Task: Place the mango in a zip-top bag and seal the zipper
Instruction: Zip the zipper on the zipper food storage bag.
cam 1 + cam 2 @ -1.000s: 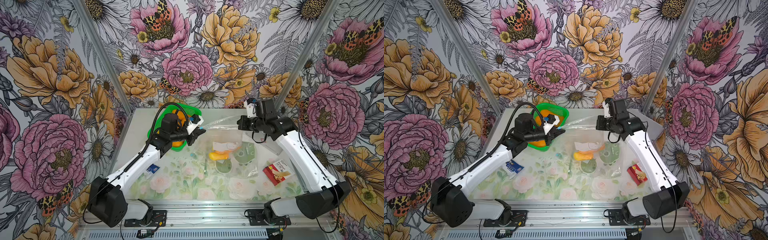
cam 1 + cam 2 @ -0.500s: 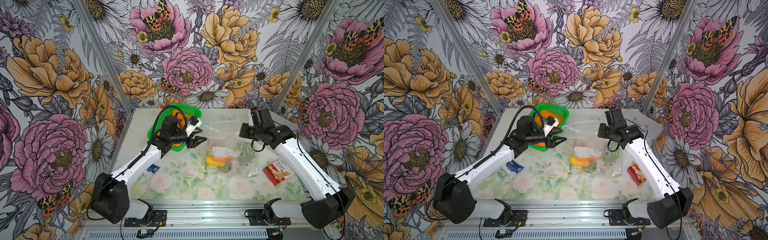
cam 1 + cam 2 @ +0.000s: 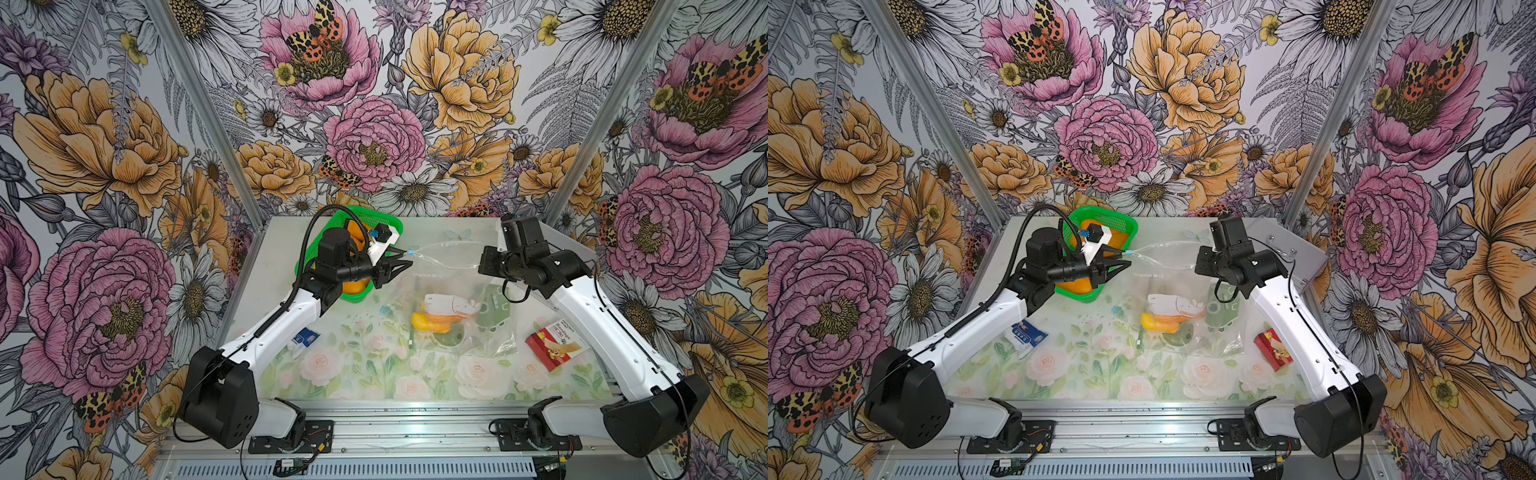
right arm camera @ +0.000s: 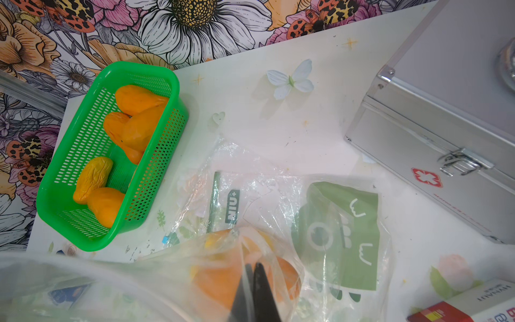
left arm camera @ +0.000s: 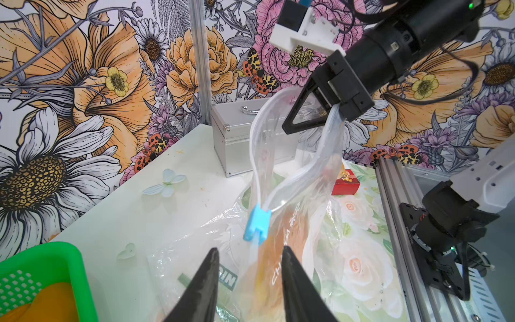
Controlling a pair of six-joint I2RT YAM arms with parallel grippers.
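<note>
The clear zip-top bag (image 3: 446,266) hangs stretched between my two grippers, its bottom resting on the table. An orange-yellow mango (image 3: 434,323) lies inside it, partly behind a white printed label. My right gripper (image 4: 255,269) is shut on the bag's zipper edge at its right end. My left gripper (image 5: 249,249) stands open at the left end, fingers either side of the zipper strip just behind the blue slider (image 5: 256,223). In both top views the slider (image 3: 1130,252) sits just past my left gripper (image 3: 1128,263). The bag's mouth gapes between slider and right gripper.
A green basket (image 3: 388,220) with several more mangoes stands at the back left, under my left wrist. A silver first-aid case (image 4: 446,117) is at the back right. A red box (image 3: 555,343), a blue-white packet (image 3: 305,336) and a green-printed bag (image 3: 494,303) lie on the table.
My left gripper went from shut to wide open, then narrowed around the zipper strip. My right arm came lower and nearer with the bag edge; the bag top sank.
</note>
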